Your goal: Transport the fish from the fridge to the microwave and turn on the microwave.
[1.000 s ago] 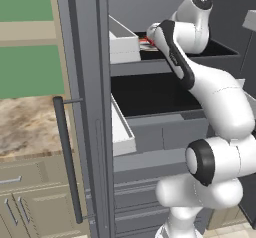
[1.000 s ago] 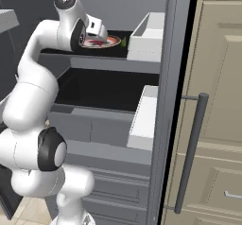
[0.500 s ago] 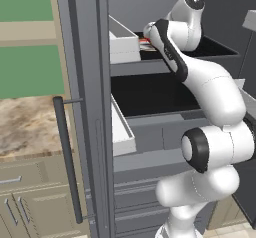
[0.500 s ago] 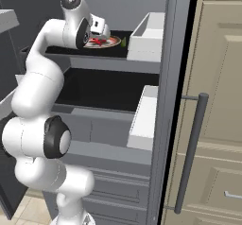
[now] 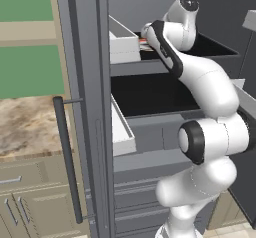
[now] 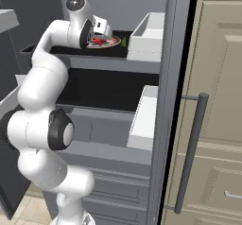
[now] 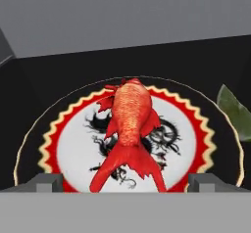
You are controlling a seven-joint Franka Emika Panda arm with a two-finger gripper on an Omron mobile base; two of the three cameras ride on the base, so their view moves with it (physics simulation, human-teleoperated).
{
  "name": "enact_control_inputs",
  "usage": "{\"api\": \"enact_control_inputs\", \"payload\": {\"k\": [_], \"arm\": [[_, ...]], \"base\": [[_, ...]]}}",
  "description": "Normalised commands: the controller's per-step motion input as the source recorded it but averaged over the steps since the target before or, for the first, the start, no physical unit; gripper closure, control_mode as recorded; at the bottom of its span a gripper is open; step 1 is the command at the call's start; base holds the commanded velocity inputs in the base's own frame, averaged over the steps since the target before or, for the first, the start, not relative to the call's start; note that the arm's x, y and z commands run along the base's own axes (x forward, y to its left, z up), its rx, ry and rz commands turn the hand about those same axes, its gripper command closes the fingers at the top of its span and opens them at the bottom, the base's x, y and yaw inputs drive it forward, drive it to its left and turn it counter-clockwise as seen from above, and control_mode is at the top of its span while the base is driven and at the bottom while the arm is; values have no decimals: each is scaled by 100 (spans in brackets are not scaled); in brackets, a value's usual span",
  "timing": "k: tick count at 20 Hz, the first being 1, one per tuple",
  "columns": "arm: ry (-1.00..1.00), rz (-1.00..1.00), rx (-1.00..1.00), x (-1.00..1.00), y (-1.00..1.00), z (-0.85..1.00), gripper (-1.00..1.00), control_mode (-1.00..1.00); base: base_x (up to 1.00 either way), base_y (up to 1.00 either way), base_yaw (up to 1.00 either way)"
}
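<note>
Inside the fridge (image 5: pixel 85 107), the claw (image 7: pixel 125 183) hovers spread wide over the fish (image 7: pixel 128 129) (tail nearest), straddling it on its plate (image 7: pixel 63 144), ready to pinch.

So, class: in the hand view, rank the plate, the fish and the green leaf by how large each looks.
1. The plate, widest, partly cut off at the bottom.
2. The fish, lying on the plate and reaching its far rim.
3. The green leaf, though it is cropped by the right edge, so its full size can't be told.
</note>
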Motion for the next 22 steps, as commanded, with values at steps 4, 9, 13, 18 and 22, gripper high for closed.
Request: {"api": "enact_control_inputs", "payload": {"k": [4,9,13,18,22], "arm": [[0,0,0,27,0,0,-100,-100],[0,0,0,25,0,0,-100,-100],[0,0,0,23,0,-9,-100,-100],[0,0,0,13,0,-21,-100,-100],[0,0,0,10,0,-13,-100,-100]], "base": [[0,0,0],[0,0,0],[0,0,0],[0,0,0],[0,0,0]]}}
